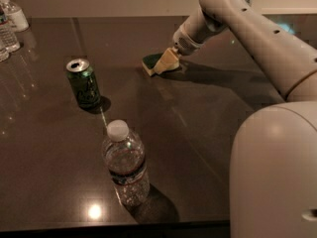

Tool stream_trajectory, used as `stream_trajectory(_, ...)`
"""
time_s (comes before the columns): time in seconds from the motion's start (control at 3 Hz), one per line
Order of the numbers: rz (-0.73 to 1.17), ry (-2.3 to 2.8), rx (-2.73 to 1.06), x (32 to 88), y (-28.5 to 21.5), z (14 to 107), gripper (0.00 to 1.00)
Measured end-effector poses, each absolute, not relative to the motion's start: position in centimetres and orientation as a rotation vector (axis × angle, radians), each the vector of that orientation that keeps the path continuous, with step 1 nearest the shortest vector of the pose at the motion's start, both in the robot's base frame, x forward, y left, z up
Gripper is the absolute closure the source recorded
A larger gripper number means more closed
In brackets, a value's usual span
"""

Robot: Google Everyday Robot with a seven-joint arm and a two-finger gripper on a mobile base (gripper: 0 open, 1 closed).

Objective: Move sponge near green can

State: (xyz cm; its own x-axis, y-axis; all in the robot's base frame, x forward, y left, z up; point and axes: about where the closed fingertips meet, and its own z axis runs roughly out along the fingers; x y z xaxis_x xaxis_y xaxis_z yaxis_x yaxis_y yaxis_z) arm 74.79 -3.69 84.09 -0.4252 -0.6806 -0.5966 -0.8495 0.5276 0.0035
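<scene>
end effector (166, 63) closing on sponge (150, 61) | sponge on tabletop (198, 128), right of can (83, 82), well apart | bottle (125, 163) near can, front-right

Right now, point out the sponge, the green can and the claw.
Sponge (151, 62): camera view, on its dark green top.
Green can (85, 87): camera view, on its side wall.
Claw (166, 63): camera view, between its fingertips, closing on the sponge's right end.

Glossy table (208, 133), metal green can (84, 86), foam sponge (150, 62) at matt plastic gripper (167, 62)
</scene>
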Motion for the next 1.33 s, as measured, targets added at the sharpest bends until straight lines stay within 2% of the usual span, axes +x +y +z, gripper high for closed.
stream_trajectory(0.67, 0.485, 2.181, -1.300, 71.2, -3.0, 86.6, 0.85)
stream_trajectory(1.0, 0.549, 2.148, -1.394, 67.0, -1.2, 87.0, 1.00)
stream_trajectory(1.33, 0.588, 2.120, -1.495, 63.2, 0.7, 86.7, 1.00)
